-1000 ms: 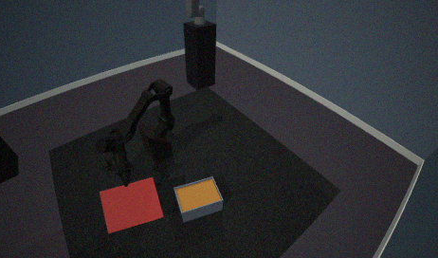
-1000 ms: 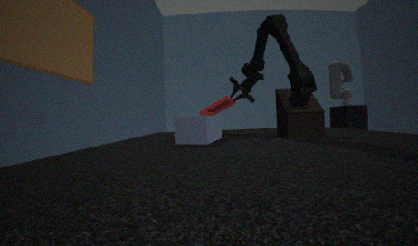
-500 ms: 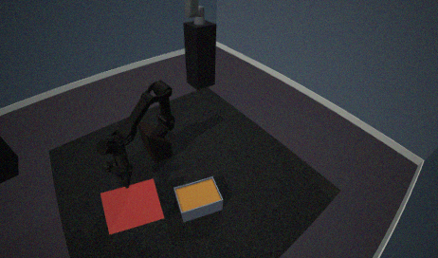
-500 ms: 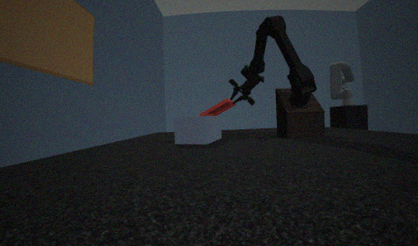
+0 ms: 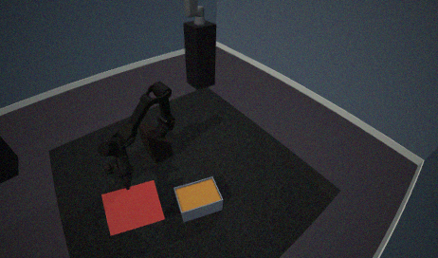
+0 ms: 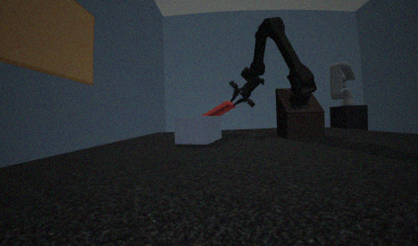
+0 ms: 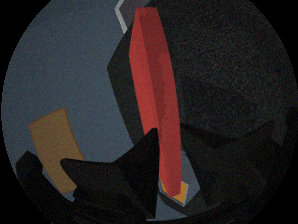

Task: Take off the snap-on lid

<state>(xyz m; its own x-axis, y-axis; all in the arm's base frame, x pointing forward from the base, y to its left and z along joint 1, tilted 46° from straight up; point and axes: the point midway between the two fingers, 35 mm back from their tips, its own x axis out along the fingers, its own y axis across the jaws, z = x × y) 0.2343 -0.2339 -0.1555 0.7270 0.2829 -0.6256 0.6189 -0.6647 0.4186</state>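
The red lid (image 5: 133,209) (image 6: 219,108) (image 7: 145,65) is off the box and in the air, gripped at one edge. Its plain outer face shows from above; its hollow underside shows in the exterior view. It tilts, with the gripped edge higher and the far edge lower. My gripper (image 5: 127,187) (image 6: 233,104) (image 7: 168,130) is shut on that edge. The open storage box (image 5: 204,211) (image 6: 196,131) (image 7: 189,169) has grey-blue walls and an orange inside. It stands upright to the right of the lid in the top view. In the exterior view it hides what lies beneath the lid's low end.
The arm's brown base block (image 5: 157,148) (image 6: 303,124) stands behind the lid and box in the top view. A dark pedestal (image 5: 200,57) (image 6: 348,118) with a pale robot arm is farther back. Another dark block (image 5: 1,158) is at the left edge of the top view.
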